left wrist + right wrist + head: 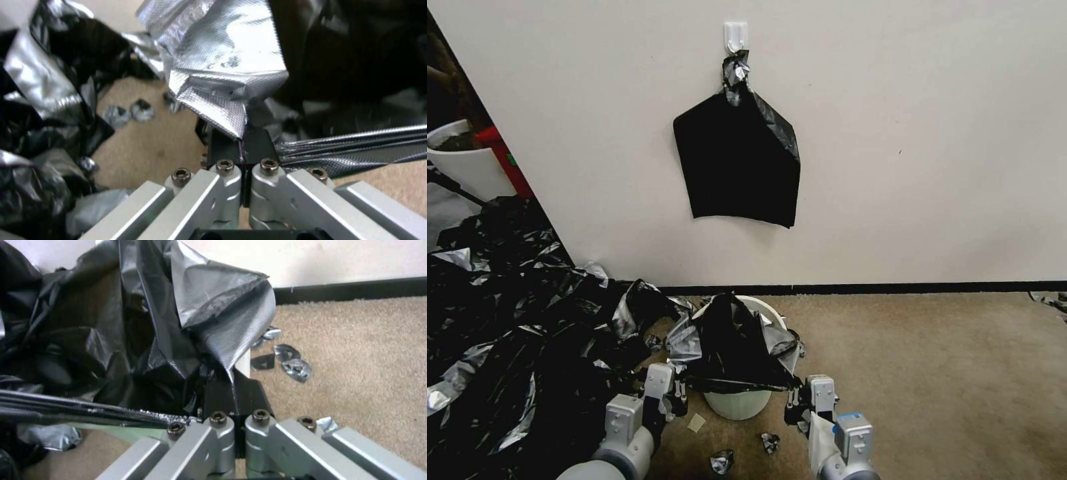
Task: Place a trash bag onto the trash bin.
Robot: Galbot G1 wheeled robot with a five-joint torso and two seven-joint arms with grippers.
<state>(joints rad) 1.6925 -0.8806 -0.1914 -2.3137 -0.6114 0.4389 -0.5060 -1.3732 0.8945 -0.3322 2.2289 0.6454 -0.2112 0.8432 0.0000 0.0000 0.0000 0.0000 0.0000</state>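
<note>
1. Left gripper (pixel 675 395) and right gripper (pixel 798 400) each pinch the thin glossy black plastic trash bag (pixel 730 347), draped over the round cream-white plastic bin (pixel 738 404).
2. Risk: film tears or slips under the taut stretch.
3. Risk: the light bin tips.

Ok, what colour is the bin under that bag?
Cream-white; the trash bin shows best in the head view, below the black trash bag.

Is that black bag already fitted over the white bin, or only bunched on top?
Only bunched: the bag sits crumpled over the bin, stretched between the left claw and right claw; the far rim remains bare.
</note>
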